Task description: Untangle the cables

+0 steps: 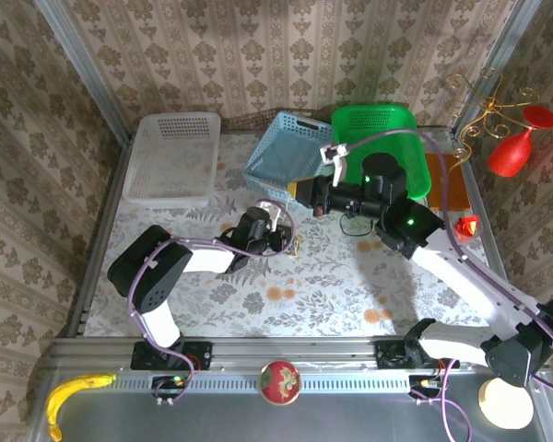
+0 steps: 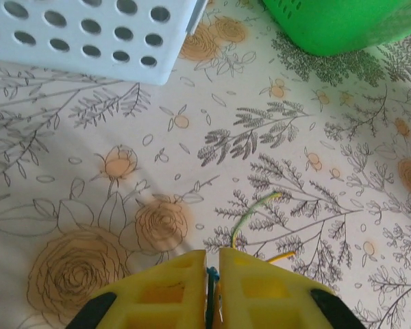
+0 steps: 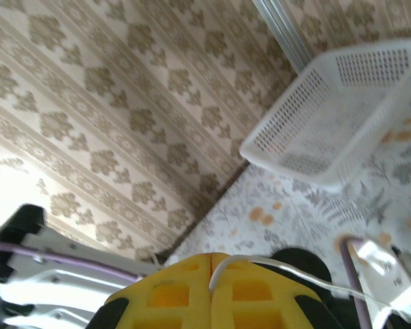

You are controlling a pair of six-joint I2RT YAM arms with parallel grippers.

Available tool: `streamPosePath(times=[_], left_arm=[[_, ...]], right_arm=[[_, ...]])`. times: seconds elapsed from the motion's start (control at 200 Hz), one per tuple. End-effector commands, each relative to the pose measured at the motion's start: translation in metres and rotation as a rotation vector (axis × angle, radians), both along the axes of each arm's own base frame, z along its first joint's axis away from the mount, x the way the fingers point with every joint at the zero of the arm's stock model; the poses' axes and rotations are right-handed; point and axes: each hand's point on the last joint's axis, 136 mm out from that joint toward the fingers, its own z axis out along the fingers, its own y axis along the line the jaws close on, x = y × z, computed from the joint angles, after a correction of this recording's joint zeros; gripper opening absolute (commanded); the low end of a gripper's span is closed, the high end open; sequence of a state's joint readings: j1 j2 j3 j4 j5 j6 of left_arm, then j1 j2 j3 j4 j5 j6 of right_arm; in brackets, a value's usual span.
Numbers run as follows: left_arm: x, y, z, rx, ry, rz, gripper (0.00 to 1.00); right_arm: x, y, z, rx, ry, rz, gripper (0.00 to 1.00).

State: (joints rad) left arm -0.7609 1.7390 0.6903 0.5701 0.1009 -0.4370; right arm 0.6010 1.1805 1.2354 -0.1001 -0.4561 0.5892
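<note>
Floral-print surface (image 2: 89, 137) (damask wallpaper (image 3: 123, 103) behind): left pincer (image 2: 212, 259) pinches thin cables (image 2: 253, 205); right pincer (image 3: 211, 266) clamps a whitish cable (image 3: 260, 260).

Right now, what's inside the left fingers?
A bluish strand of the cables is pinched between the left fingers; yellow-green and pale yellow ends poke out ahead. How much cord lies deeper inside is covered by the fingers.

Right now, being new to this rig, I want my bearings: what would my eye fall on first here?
The bright green basket at the back right of the flowered table stands out, a tilted blue basket beside it. Next, the yellow grippers: the left gripper shut on thin bluish and yellow cables low over the table, the right gripper shut on a whitish cable trailing away.
</note>
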Motion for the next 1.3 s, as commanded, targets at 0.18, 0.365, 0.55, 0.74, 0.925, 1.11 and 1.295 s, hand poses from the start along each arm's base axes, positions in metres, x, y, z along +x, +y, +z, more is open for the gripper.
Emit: streamPosePath(times=[0.18, 0.365, 0.55, 0.74, 0.925, 1.11, 1.295], left_arm=[[-0.021, 0.014, -0.015, -0.022, 0.059, 0.023, 0.16], [-0.027, 0.017, -0.016, -0.027, 0.064, 0.026, 0.2], [-0.027, 0.015, 0.0, -0.057, 0.048, 0.018, 0.31], [-0.027, 0.011, 0.034, -0.106, 0.027, 0.006, 0.54], [-0.027, 0.014, 0.071, -0.134, 0.002, 0.015, 0.82], [-0.029, 0.026, 0.102, -0.131, -0.025, 0.048, 1.0], [-0.032, 0.039, 0.131, -0.145, -0.058, 0.08, 1.0]], right_arm=[[0.005, -0.022, 0.084, 0.115, -0.11, -0.083, 0.0], [0.02, -0.04, 0.112, 0.166, -0.144, -0.153, 0.0], [0.037, -0.055, 0.122, 0.172, -0.165, -0.232, 0.0], [0.061, -0.072, 0.109, 0.127, -0.171, -0.339, 0.0], [0.09, -0.09, 0.092, 0.084, -0.164, -0.44, 0.0], [0.125, -0.112, 0.072, 0.002, -0.157, -0.546, 0.0], [0.167, -0.145, 0.035, -0.129, -0.131, -0.677, 0.0]])
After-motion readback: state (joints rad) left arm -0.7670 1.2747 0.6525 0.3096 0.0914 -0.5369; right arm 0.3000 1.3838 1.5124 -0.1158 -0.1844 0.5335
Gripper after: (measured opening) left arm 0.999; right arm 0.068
